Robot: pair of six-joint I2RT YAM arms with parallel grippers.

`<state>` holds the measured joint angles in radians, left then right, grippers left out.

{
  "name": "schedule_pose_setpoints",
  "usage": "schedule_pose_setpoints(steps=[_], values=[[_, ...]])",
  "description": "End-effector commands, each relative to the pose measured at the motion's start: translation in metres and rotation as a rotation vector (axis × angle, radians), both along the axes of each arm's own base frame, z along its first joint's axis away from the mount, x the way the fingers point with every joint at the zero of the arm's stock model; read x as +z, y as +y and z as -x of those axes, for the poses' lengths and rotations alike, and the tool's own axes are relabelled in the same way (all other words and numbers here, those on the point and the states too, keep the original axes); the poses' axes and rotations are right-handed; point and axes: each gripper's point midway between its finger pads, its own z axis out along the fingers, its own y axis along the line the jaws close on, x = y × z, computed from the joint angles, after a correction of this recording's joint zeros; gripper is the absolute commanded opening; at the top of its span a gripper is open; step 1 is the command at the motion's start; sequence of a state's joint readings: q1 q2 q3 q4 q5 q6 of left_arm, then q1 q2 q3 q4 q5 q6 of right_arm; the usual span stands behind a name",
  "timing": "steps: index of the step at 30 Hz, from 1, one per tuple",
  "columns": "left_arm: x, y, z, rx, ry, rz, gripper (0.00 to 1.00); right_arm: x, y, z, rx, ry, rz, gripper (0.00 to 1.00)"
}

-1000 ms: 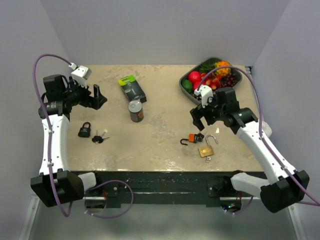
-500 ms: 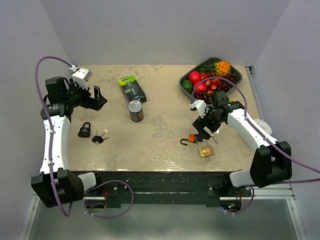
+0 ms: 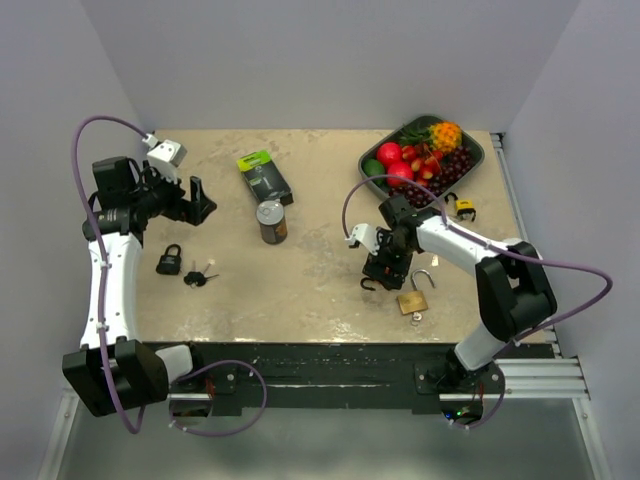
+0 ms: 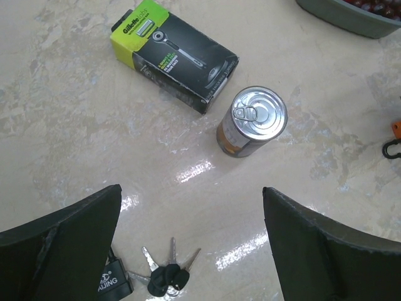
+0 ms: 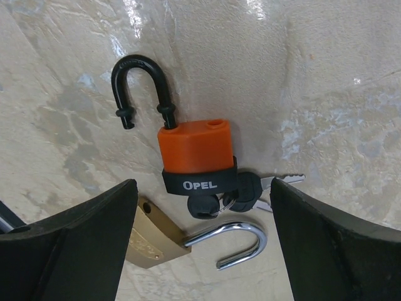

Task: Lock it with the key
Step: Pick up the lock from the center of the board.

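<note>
Not locked yet: orange lock (image 5: 197, 157) lies on the table (image 3: 320, 295), shackle (image 5: 135, 69) still unlatched, key (image 5: 276, 182) in it. Right claw (image 3: 383, 262) hangs over it, jaws spread wide, holding nothing (left claw (image 3: 198, 198) same, far off).

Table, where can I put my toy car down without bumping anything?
Bare beige table lies between the silver tin can and the orange padlock, and between the green-and-black razor box and the grey fruit tray. It's crowded front right: brass padlock, right pincer.
</note>
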<state>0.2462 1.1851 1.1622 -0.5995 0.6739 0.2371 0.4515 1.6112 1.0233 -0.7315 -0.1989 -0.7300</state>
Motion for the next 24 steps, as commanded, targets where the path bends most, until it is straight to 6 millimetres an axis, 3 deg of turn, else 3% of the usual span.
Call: schedule_pose_setpoints(steps=[1,12,15,19,20,21,24], values=[[0.008,-0.006,0.004,-0.046,-0.056,-0.015,0.98,0.003,0.002,-0.016,0.099,-0.062,0.01,0.89],[0.008,-0.006,0.003,-0.046,-0.058,-0.01,0.97,-0.019,0.007,-0.014,0.106,-0.015,-0.006,0.8],[0.008,-0.008,0.003,-0.054,-0.059,-0.007,0.96,-0.02,0.008,-0.011,0.106,-0.018,-0.018,0.71],[0.009,-0.01,0.004,-0.071,-0.064,0.0,0.94,-0.009,0.016,-0.011,0.106,-0.04,-0.071,0.33],[0.01,-0.011,0.005,-0.075,-0.065,0.0,0.93,-0.005,0.019,-0.01,0.106,-0.042,-0.086,0.13],[0.011,-0.011,0.006,-0.08,-0.069,-0.001,0.92,0.003,0.023,-0.009,0.111,-0.047,-0.118,0.04],[0.015,-0.017,0.01,-0.119,-0.094,-0.003,0.9,0.025,0.034,-0.009,0.104,-0.051,-0.176,0.0]])
